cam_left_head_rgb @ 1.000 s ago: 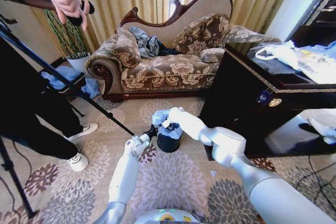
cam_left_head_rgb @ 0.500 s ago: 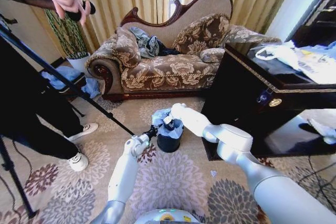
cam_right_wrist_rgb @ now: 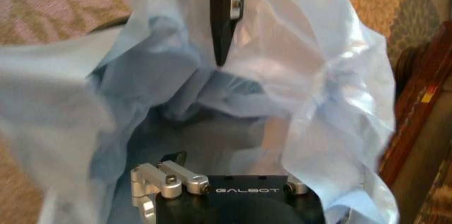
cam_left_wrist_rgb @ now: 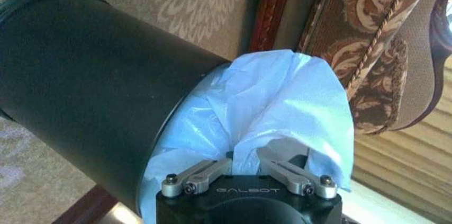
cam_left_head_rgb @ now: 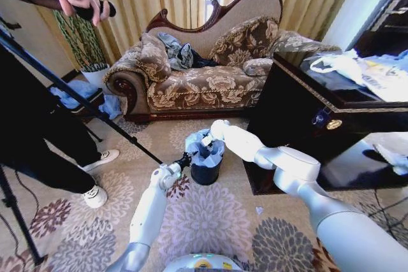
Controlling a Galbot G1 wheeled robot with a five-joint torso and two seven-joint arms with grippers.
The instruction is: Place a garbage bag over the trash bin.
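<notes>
At the lower centre of the head view, on the flowered carpet (cam_left_head_rgb: 210, 221), the left arm reaches up-frame and its left gripper (cam_left_head_rgb: 185, 158) sits against the left side of the trash bin (cam_left_head_rgb: 204, 172), which stands a little below the frame's middle. In the left wrist view the left gripper (cam_left_wrist_rgb: 246, 152) is clamped on a fold of the garbage bag (cam_left_wrist_rgb: 282, 107), with the bin's black wall (cam_left_wrist_rgb: 84, 86) just beside it. The pale blue bag (cam_left_head_rgb: 203, 146) is bunched over the bin's rim, its mouth open upward. From the lower right the right arm crosses to the bin, the right gripper (cam_left_head_rgb: 205, 141) down in the bag's mouth; in the right wrist view film (cam_right_wrist_rgb: 318, 91) wraps around the right gripper (cam_right_wrist_rgb: 226, 44), and its jaws stand wide open. Beyond the bin, in the upper centre, stands the patterned sofa (cam_left_head_rgb: 204, 81).
</notes>
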